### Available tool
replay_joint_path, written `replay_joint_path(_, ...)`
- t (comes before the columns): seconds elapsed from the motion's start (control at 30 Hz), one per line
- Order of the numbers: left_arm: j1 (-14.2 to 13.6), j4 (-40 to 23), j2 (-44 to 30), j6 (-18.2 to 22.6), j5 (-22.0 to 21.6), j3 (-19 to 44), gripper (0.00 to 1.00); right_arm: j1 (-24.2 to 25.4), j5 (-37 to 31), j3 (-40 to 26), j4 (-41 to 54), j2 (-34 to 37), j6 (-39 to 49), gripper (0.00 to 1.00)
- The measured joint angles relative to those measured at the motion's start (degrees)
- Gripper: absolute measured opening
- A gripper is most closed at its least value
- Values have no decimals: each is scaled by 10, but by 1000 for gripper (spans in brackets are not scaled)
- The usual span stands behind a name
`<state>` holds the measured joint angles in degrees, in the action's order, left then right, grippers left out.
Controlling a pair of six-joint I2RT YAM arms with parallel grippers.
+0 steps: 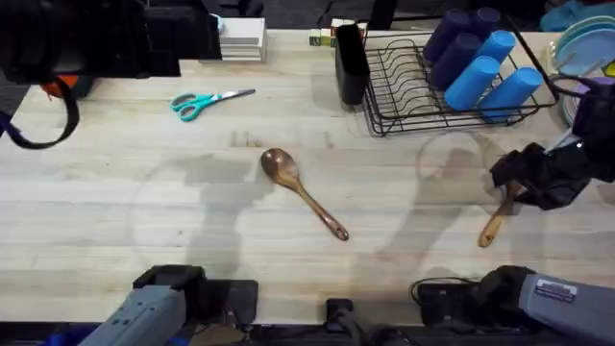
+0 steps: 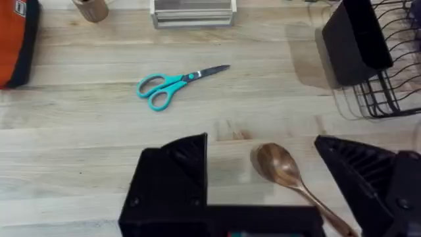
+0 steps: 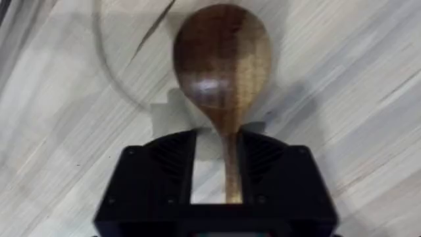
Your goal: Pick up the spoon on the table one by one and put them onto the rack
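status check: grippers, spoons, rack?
Right gripper straddles the right spoon's handle, not visibly clamped. Left gripper open above the middle spoon. Both spoons on the table; rack holds blue cups; nothing blocking.

Pale matt wood table (image 1: 115, 192); glossy dark wooden spoon (image 1: 300, 192); black wire rack (image 1: 404, 101); shiny blue plastic cups (image 1: 485, 72).

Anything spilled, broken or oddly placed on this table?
Nothing stands out. Two wooden spoons lie flat on the table, one mid-table, one at the right gripper; the scissors lie apart.
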<state>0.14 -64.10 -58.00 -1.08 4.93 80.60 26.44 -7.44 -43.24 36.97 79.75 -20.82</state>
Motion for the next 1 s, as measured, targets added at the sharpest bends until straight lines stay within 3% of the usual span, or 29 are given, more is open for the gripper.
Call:
replay_joint_path(0.03,0,0,0,0,0,0,994,1,-3,0,1,0,0,244)
replay_joint_path(0.2,0,0,0,0,0,0,994,2,-6,-3,3,0,0,49)
replay_joint_path(0.4,0,0,0,0,0,0,993,2,2,-11,20,2,0,43)
replay_joint_path(0.57,0,0,0,0,0,0,993,0,30,-52,104,-5,3,34)
replay_joint_path(0.83,0,0,0,0,0,0,994,0,22,-149,156,-99,3,32)
replay_joint_path(1.0,0,0,0,0,0,0,994,-1,21,-167,157,-132,10,32)
